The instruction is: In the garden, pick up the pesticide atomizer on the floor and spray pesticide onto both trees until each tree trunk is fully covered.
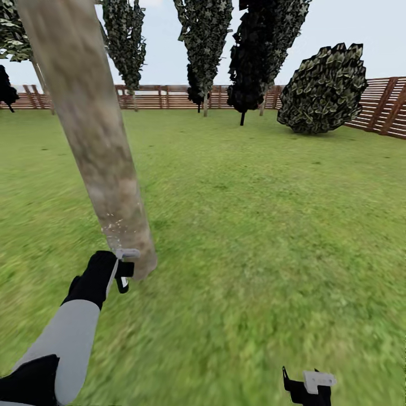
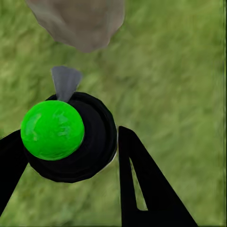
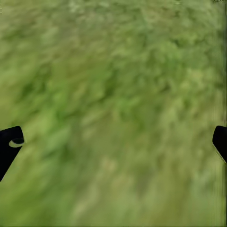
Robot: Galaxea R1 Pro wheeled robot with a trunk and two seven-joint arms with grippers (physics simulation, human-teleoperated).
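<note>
Gripping pesticide atomizer (image 2: pixel 66 137), left gripper (image 2: pixel 71 156), tree trunk (image 1: pixel 96 141) top cut off

Head view: a tree trunk (image 1: pixel 93 135) slants from the upper left of the frame down to the lawn (image 1: pixel 265 225) at left centre. The left pincer (image 1: pixel 121 270), at lower left, holds the spray bottle (image 1: pixel 125 269) just beside the trunk's base. The right pincer (image 1: pixel 307 386) sits at the lower right edge, well apart from the trunk. Behind, along the top of the frame, a fence (image 1: pixel 169 97) runs across, with thin trees (image 1: pixel 206 39) before it and a bush (image 1: pixel 324 90) at upper right. Left wrist view: the spray bottle (image 2: pixel 68 137) lies between the pincer fingers (image 2: pixel 146 189), the trunk base (image 2: pixel 78 21) beyond its nozzle.
</note>
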